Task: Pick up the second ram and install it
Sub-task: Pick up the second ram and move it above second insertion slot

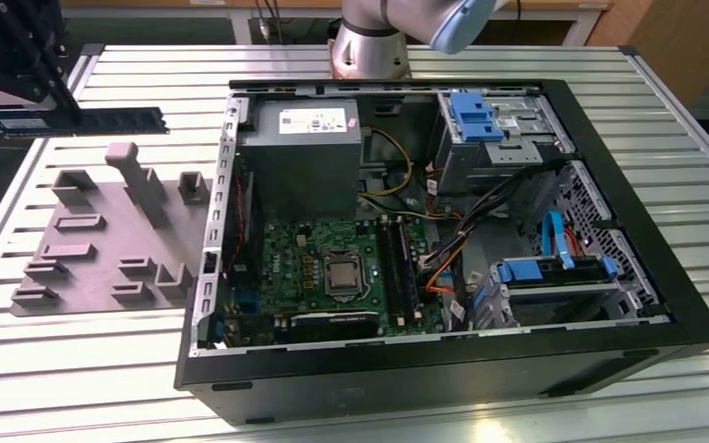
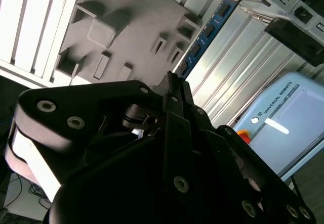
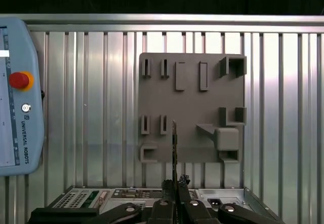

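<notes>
We find the gripper (image 3: 175,184) closed tight on the middle of the second ram (image 1: 96,121), which is held level above the slatted table (image 1: 34,369) at the exterior view's left. A grey fixture plate (image 1: 108,240) lies near it. The open computer case (image 1: 222,212) presents its side wall between the ram and the motherboard (image 1: 330,268). A teach pendant (image 3: 17,97) lies near the plate.

second ram (image 2: 207,32) middle hidden behind fingers (image 2: 176,90); arm (image 1: 386,32) cut by top edge

Second ram (image 1: 96,121) above table (image 1: 515,60); fixture plate (image 1: 96,235) beside case (image 1: 453,374).
</notes>
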`<state>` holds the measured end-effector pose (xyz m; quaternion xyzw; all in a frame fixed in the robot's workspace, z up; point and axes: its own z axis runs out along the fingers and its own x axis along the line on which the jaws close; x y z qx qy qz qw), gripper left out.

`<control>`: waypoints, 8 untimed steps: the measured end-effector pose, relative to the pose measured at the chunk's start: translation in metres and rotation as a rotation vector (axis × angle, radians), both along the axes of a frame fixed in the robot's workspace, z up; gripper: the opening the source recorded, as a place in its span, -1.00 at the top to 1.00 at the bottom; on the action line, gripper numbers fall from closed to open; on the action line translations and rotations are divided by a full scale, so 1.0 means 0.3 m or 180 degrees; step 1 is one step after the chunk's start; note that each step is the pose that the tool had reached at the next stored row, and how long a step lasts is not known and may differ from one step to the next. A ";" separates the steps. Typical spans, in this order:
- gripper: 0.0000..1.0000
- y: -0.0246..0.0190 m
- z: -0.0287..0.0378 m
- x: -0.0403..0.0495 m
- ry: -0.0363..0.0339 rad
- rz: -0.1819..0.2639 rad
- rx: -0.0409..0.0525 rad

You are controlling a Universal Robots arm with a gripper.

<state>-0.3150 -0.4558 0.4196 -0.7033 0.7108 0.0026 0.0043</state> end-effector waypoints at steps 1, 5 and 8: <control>0.72 0.000 0.000 0.010 0.0000 0.0000 0.0000; 0.72 0.000 0.000 0.047 0.0000 0.0000 0.0000; 0.72 0.000 0.000 0.074 0.0000 0.0000 0.0000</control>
